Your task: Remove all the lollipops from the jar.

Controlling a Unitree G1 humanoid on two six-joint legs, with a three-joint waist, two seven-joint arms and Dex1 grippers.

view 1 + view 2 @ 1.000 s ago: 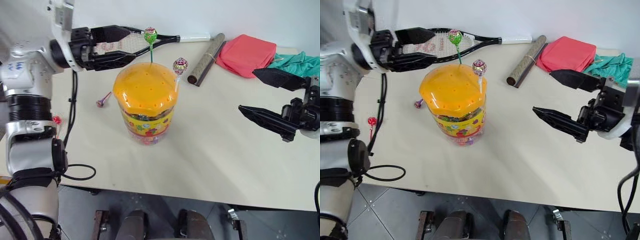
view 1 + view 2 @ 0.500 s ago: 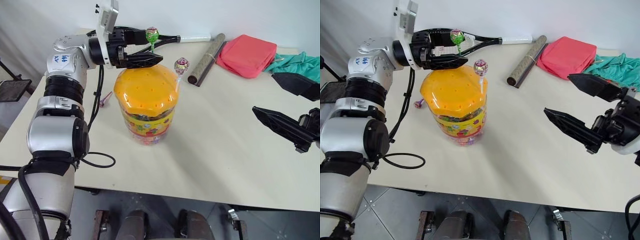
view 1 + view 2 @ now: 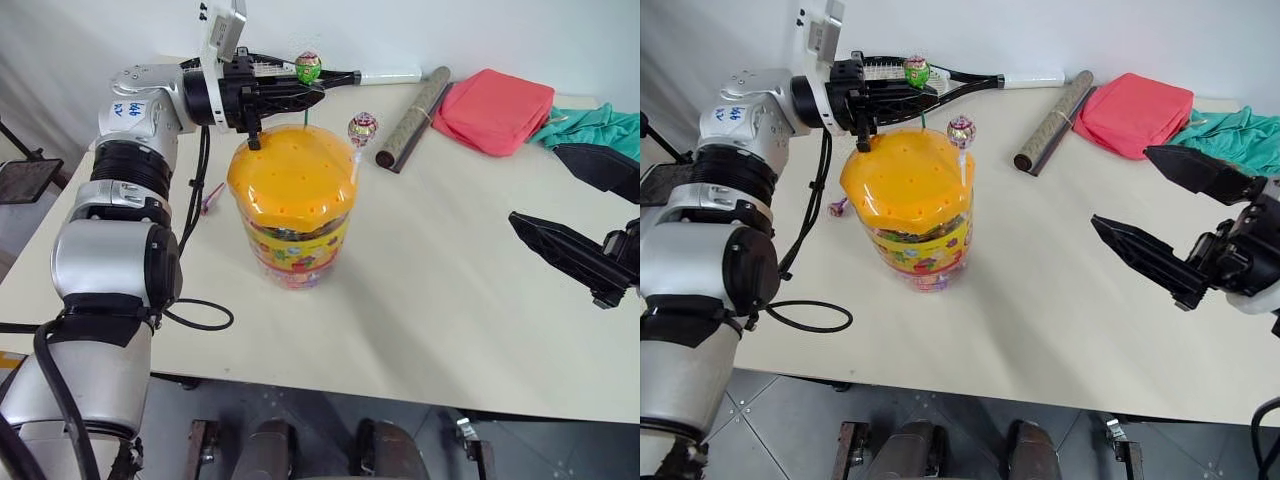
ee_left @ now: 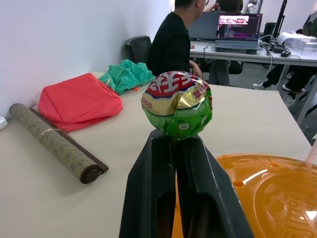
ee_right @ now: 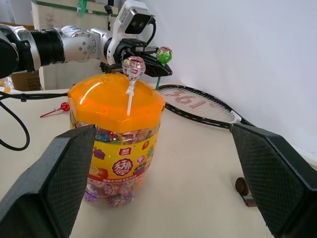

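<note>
Left gripper (image 4: 176, 144): fingers pressed together on the stick of the green lollipop (image 3: 307, 67), just under its wrapped head, reaching level across the far rim of the jar's lid.
Green lollipop: stands upright, long axis vertical, head up, stick running down into the lid's far side.
Maroon-patterned lollipop (image 3: 362, 127): also upright in the jar on its white stick, head up, at the lid's right edge, untouched.
Jar (image 3: 291, 235): squat clear tub, orange domed lid (image 3: 904, 181) with small holes, upright on the table (image 3: 430, 300).
Purple-pink lollipop (image 3: 208, 198): lies flat on the table, left of the jar.
Red lollipop (image 5: 63, 106): lies flat on the table, farther left of the jar.
Right gripper (image 3: 1175, 225): fingers spread wide, holding nothing, well to the right of the jar.
Racket (image 3: 345, 76): lies beyond the jar.
Rolled mat (image 3: 411, 118): right of the racket, beyond the jar.
Red cloth (image 3: 494, 108): far right of the jar, with teal cloth (image 3: 597, 126) beside it.
</note>
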